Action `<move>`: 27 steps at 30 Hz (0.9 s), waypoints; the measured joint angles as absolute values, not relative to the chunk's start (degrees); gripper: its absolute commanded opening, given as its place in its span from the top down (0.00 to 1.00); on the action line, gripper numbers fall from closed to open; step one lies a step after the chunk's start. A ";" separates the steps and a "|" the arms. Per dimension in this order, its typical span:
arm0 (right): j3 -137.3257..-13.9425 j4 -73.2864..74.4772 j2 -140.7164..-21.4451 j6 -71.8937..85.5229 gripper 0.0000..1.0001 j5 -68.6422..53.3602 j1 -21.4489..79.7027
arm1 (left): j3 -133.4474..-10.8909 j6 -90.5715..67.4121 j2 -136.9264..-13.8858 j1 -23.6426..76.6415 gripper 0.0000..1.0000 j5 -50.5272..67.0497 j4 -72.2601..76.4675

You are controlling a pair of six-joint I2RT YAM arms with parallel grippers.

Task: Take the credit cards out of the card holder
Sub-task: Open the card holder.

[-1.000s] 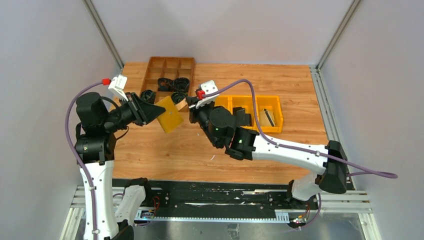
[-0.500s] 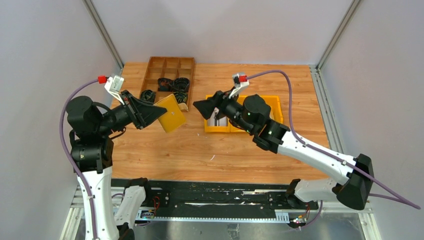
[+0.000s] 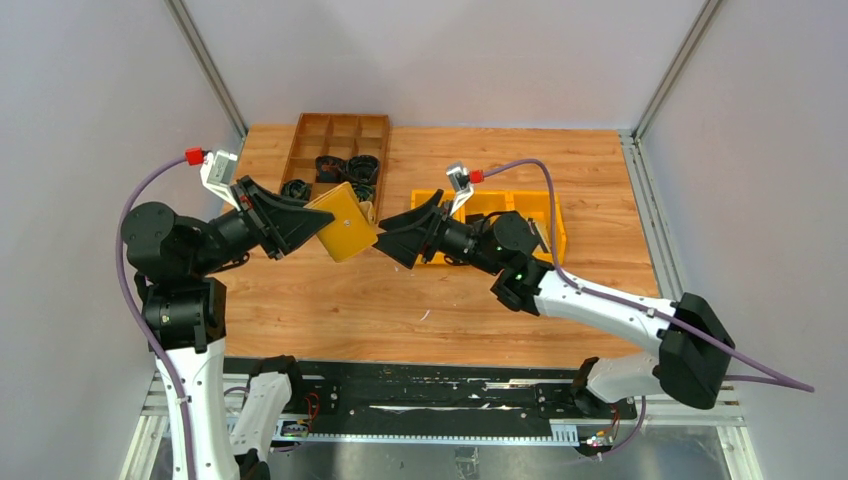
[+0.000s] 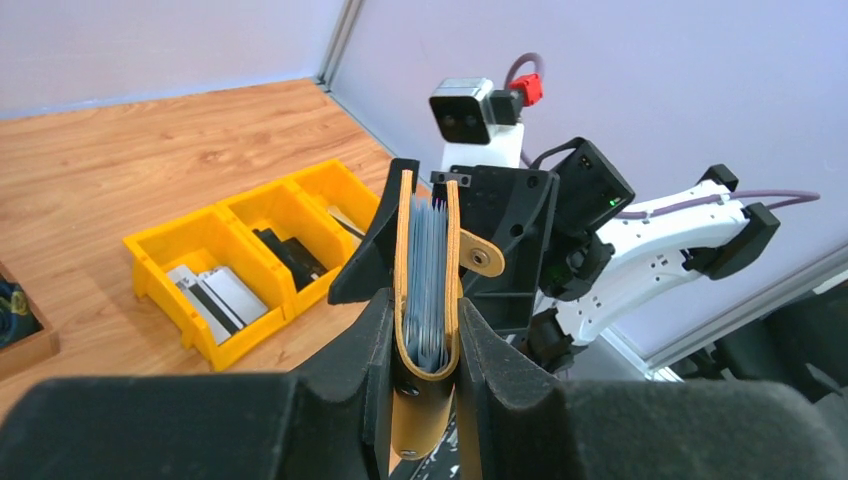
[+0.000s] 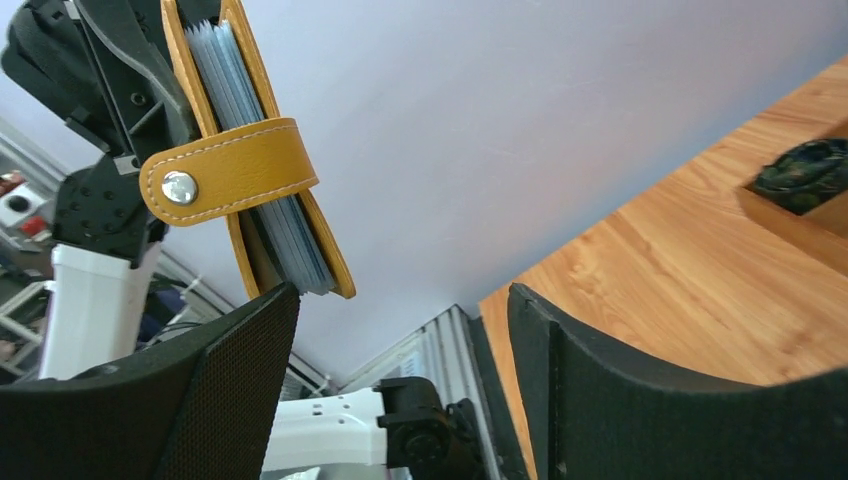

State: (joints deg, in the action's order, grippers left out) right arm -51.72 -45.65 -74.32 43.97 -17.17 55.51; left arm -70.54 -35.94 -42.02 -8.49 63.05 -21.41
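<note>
clamping card holder (image 3: 345, 228) in left claw (image 4: 425, 302), right claw (image 5: 402, 300) apart, snap stud (image 5: 179, 187) clear from right wrist

The left arm (image 3: 183, 252) folds at the elbow, its left gripper (image 3: 318, 214) pointing to 3 o'clock, clamped on the card holder (image 3: 346, 224). The right arm (image 3: 600, 301) stretches toward 10 o'clock, its right gripper (image 3: 392, 240) spread wide.

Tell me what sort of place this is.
Probably a robotics lab test cell: a wooden tabletop boxed in by plain grey panels, a left arm and right arm mounted at its near edge, and yellow bins and a wooden divider tray laid out as props.
</note>
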 measured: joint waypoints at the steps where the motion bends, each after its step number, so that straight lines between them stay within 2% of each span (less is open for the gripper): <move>1: -51.72 -47.46 -75.20 44.71 0.20 -17.80 55.51 | -70.54 -36.07 -41.82 -8.49 1.00 63.16 -21.04; 8: -51.70 -59.61 -79.90 49.93 0.19 -19.57 55.48 | -70.54 -36.64 -41.39 -8.49 1.00 64.14 -20.23; 21: -54.06 -59.70 -78.72 49.87 0.20 -19.99 54.50 | -69.30 -40.71 -40.99 -8.49 1.00 66.22 -16.91; 27: -57.71 -61.98 -82.63 51.13 0.34 -18.68 54.50 | -69.08 -42.33 -41.17 -8.54 1.00 65.23 -15.07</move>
State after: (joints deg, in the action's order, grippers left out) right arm -57.71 -61.98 -82.63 51.13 -18.68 54.50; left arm -69.08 -42.33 -41.17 -8.54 65.23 -15.07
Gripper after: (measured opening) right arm 0.737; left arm 0.246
